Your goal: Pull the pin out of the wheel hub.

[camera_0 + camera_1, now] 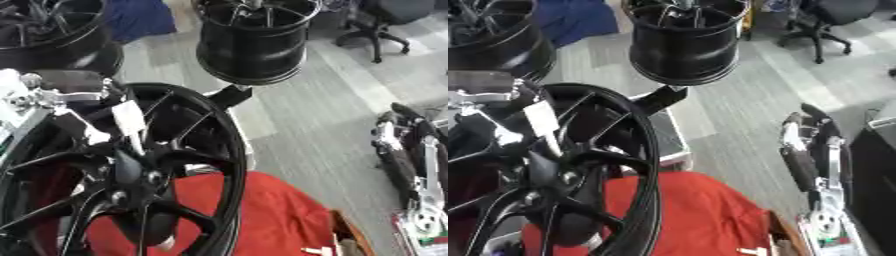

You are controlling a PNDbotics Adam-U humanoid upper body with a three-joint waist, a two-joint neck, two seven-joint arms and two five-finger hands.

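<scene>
Wheel hub (131, 175) stands upright at lower left, over a red cloth (262, 215). Left robot hand (83, 117) is reaching in among the spokes near the centre; can't tell its fingers or make out the pin. Right robot hand (802, 167) hangs idle at right, fingers relaxed. Judging: pull not finished.

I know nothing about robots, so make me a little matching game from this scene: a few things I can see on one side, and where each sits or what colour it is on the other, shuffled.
Things:
1. Big spoked wheel
2. Cloth
3. Office chair
4. Second wheel

Descriptions:
A. Red, lying under the near wheel
B. Top right, on the floor
C. Nearest, filling the lower left
D. Top centre, black, barrel showing

Pairs: 1-C, 2-A, 3-B, 4-D
</scene>
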